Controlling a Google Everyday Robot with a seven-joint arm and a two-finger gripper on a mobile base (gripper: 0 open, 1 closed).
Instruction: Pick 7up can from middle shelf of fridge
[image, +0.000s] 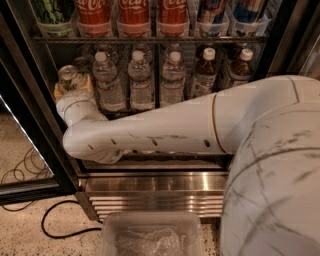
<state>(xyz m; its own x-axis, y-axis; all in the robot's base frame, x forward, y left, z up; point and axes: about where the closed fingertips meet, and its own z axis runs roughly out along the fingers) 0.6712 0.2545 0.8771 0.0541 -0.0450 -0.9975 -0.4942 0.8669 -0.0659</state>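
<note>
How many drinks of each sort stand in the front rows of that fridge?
Red Coca-Cola cans: 3
Green can: 1
Blue cans: 2
Water bottles: 3
Dark bottles: 2
7up can, at the gripper, far left: 1
Total: 12

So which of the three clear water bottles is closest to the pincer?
The leftmost water bottle: it stands beside the pincer at the 7up can on the left; the other two stand further right.

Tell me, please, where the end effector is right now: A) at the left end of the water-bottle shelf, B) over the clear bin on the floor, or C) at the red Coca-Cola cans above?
A: the end effector sits by the 7up can at the left end of the middle shelf, beside the water bottles.
</note>
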